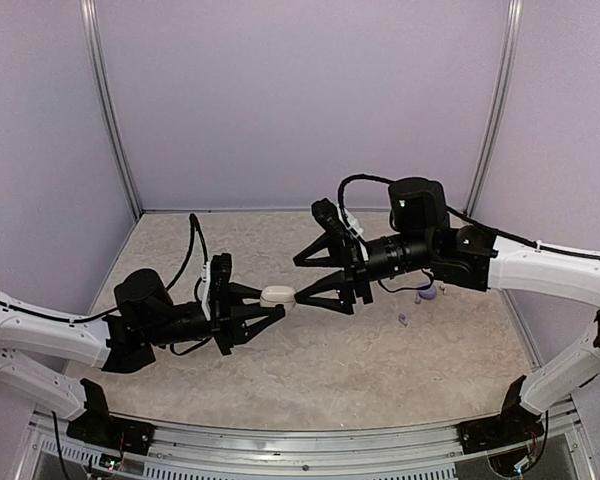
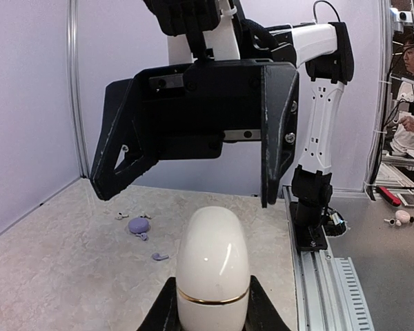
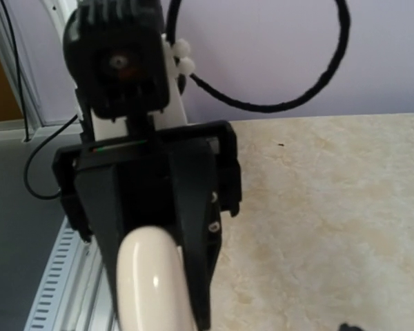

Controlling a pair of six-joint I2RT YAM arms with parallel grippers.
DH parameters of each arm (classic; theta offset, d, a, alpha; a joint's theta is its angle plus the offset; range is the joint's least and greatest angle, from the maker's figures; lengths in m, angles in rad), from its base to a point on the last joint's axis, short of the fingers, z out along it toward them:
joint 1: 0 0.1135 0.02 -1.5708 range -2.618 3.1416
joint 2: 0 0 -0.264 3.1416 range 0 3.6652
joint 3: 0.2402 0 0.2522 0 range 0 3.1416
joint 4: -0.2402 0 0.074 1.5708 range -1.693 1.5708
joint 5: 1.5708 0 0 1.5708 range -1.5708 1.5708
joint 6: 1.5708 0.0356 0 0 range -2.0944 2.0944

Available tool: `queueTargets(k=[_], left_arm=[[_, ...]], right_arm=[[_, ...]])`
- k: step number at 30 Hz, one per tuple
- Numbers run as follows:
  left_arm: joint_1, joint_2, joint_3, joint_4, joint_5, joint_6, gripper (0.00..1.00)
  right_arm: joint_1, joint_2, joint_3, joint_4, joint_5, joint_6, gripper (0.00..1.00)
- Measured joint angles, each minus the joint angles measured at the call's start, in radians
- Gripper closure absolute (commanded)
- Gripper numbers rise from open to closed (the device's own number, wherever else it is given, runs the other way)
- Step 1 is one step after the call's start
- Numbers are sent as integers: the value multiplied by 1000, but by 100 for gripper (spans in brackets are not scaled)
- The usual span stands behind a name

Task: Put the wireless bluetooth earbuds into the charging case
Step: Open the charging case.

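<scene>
While the left gripper [image 1: 268,304] pinches the white case [image 2: 212,265] by its lower half, the rounded top sticks out free toward the right gripper [image 1: 300,280]. That looks deliberate to me. A thin gold seam [image 2: 212,298] runs round the case just above the fingers, and it is closed, so the lid end is the part being offered.

The right gripper faces it with its jaws spread wide and nothing between them. From above, one fingertip seems just about to touch the end of the case and the other stands clear. I'd guess it is lining up to flip the lid, since nothing can go in until the case opens.

The case is held up off the table [image 1: 310,390], midway between the two arms, where both can reach it. One small lilac earbud [image 2: 159,256] lies on the table under the right arm. Near it are a rounder lilac piece [image 2: 139,225] and some paler bits [image 2: 122,215], all well apart from the case.
</scene>
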Motion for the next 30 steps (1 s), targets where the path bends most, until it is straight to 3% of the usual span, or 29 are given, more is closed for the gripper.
queueTargets(k=[6, 20, 30], left_arm=[[-18, 12, 2, 1, 0, 0, 95], [-27, 23, 16, 2, 0, 0, 95], [-28, 23, 23, 2, -4, 2, 95]], right_arm=[[22, 27, 30, -12, 6, -18, 25], [47, 42, 35, -30, 7, -39, 23], [53, 56, 36, -32, 39, -47, 32]])
